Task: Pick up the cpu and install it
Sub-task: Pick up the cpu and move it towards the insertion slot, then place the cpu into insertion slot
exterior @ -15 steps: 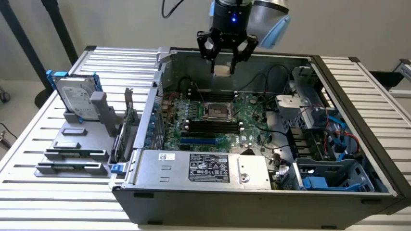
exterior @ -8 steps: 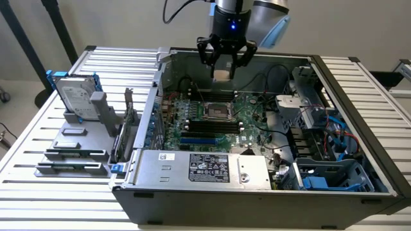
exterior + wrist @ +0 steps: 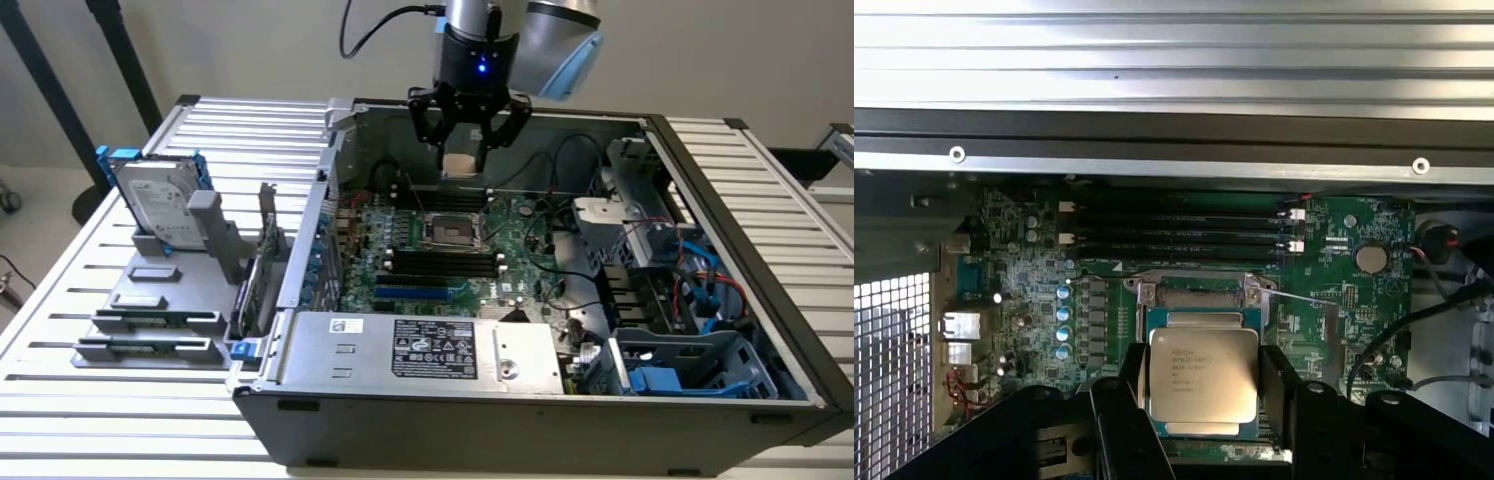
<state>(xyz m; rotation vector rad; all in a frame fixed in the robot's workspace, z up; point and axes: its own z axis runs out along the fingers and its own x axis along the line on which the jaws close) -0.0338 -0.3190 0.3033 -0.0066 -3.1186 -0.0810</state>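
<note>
You have the pickup done, with the cpu (image 3: 1203, 375) pinched between the gripper's (image 3: 463, 150) fingers (image 3: 1116, 420) and held above the motherboard (image 3: 441, 262) inside the open case (image 3: 534, 405), roughly over the bare socket (image 3: 451, 232), so seating it there remains.

An open computer case (image 3: 534, 430) lay on the table (image 3: 80, 400). On the table at the exterior view's left of the case, a hard drive (image 3: 158, 200) stood upright in a rack (image 3: 160, 300). Inside the case, the socket (image 3: 451, 233) sat mid-motherboard (image 3: 514, 225), with memory slots (image 3: 441, 262) just beside it. The tool (image 3: 465, 145) hung above the socket, the cpu (image 3: 461, 163) clamped between its fingers.
</note>
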